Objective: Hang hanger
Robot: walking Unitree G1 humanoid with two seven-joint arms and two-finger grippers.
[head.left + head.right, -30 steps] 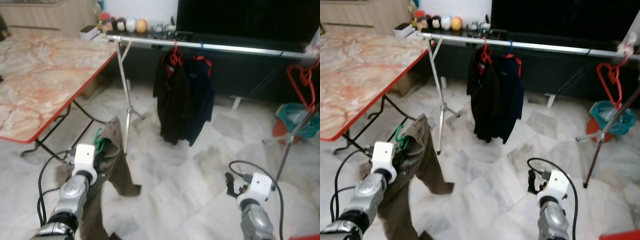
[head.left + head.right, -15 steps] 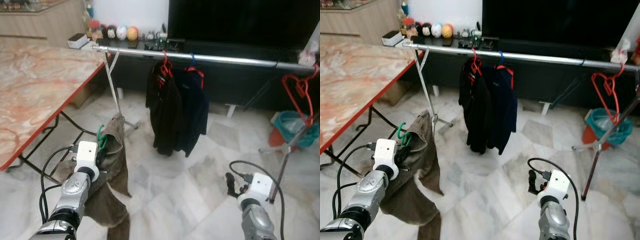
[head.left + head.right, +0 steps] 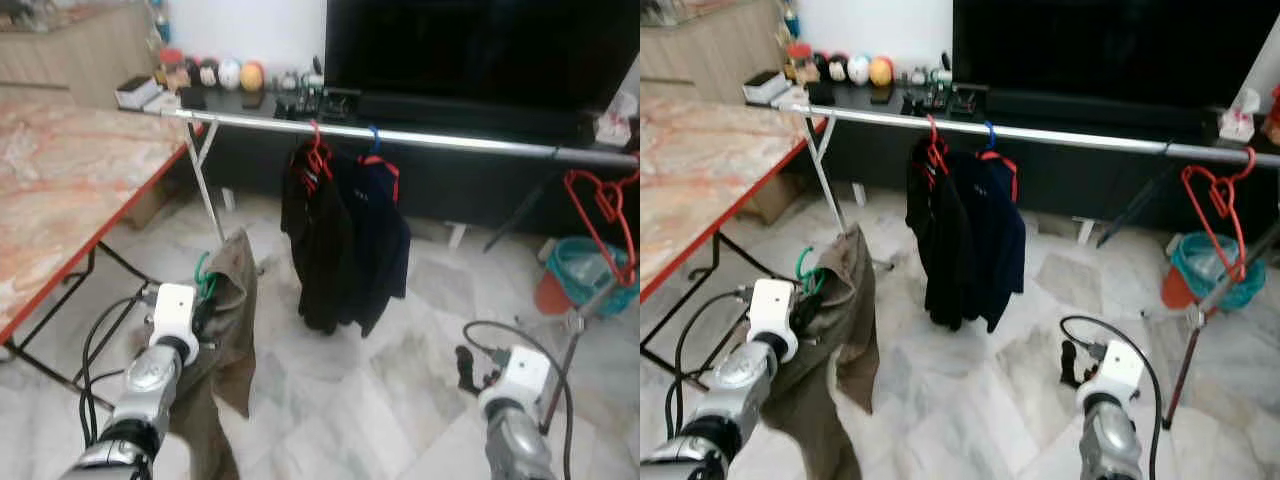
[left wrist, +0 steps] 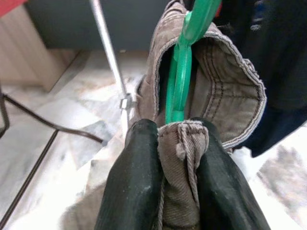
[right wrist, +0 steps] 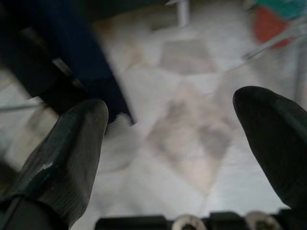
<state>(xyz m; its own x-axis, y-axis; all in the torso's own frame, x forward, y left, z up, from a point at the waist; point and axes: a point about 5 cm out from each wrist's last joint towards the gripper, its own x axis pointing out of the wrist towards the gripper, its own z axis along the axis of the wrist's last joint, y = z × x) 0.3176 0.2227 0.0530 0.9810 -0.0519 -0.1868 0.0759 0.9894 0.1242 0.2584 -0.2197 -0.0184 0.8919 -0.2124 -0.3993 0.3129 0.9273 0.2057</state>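
here, left gripper [image 4: 176, 158] clamping green hanger [image 4: 181, 76], brown trousers [image 3: 225, 330]

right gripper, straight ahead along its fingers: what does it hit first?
Probably the marble floor: the right gripper, jaws open and empty, points down at bare tiles. The dark clothes hang off to one side.

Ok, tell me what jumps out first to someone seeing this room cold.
The left gripper stands out low on the robot's left, its fingers shut on brown trousers draped over a green hanger. Ahead runs a long silver rail with two dark garments hanging near its middle and empty red hangers at its right end. The right gripper hangs open above the marble floor.
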